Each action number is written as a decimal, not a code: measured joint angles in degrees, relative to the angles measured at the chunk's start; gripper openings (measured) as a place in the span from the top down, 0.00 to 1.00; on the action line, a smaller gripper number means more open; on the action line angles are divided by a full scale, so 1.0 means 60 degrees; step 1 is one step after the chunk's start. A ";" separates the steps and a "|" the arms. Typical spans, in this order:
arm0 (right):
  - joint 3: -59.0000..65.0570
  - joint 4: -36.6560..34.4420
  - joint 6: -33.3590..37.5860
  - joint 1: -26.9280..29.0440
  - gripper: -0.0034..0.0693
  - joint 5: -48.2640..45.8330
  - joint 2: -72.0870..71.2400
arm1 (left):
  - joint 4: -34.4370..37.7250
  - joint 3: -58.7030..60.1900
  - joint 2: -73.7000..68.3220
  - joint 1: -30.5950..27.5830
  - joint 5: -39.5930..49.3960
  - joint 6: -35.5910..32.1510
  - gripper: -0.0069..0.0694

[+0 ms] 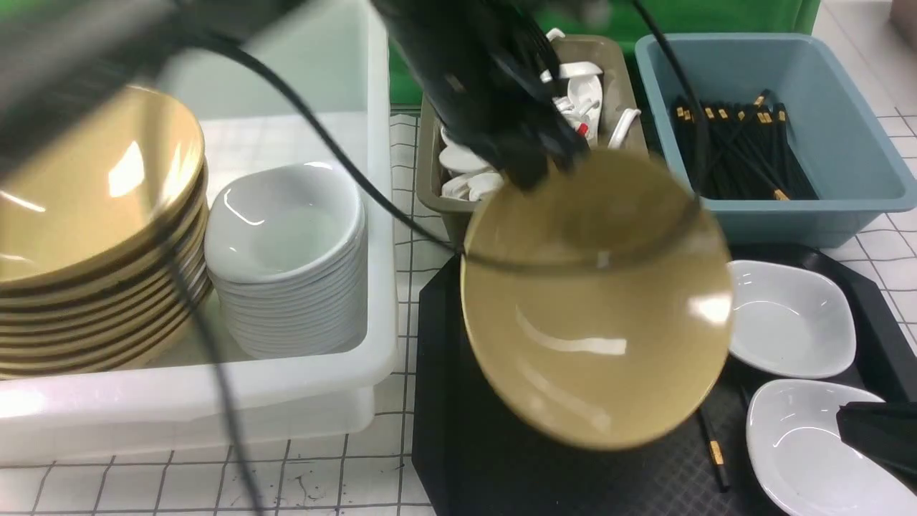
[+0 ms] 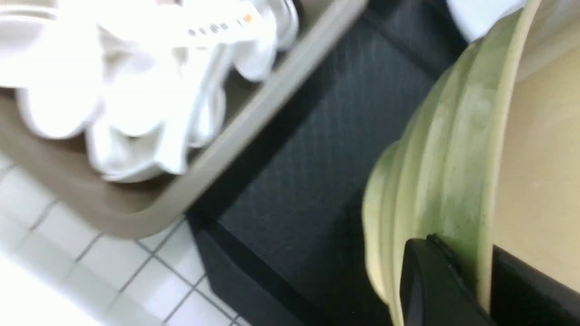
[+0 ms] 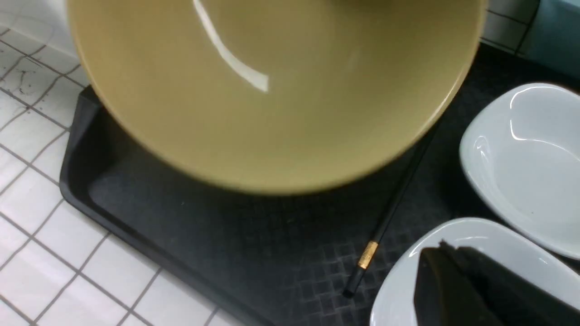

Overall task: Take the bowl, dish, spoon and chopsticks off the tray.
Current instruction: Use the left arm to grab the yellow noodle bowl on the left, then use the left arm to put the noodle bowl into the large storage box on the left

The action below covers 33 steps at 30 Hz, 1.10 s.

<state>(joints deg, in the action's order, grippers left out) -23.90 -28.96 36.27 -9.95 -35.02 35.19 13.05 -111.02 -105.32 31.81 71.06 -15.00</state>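
The mustard-yellow bowl hangs tilted above the black tray. My left gripper is shut on the bowl's far rim, one finger inside and one outside. Two white dishes sit on the tray's right side. My right gripper hovers over the nearer dish, shut and holding nothing. A black chopstick with a gold band lies on the tray, partly under the bowl. No spoon is in view on the tray.
A white bin on the left holds a stack of yellow bowls and a stack of white dishes. Behind the tray stand an olive tub of white spoons and a blue tub of black chopsticks.
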 joint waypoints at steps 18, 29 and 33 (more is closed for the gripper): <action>0.0000 0.0000 -0.0078 0.0000 0.85 0.0158 0.0000 | -0.0071 0.1684 0.4557 -0.7983 -0.0392 0.0494 0.90; 0.0000 0.0000 -0.0078 0.0000 0.84 0.0156 0.0000 | -0.0053 0.5466 0.4319 -1.0070 -0.2391 0.1138 0.89; 0.0064 -0.0010 -0.0621 0.0000 0.82 0.0557 0.0082 | -0.0106 0.6018 0.4062 -0.9775 -0.2916 0.0716 0.77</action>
<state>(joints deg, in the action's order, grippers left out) -23.52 -29.02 32.54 -9.95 -31.67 35.68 12.42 -74.92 -80.95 -26.84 53.56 -10.70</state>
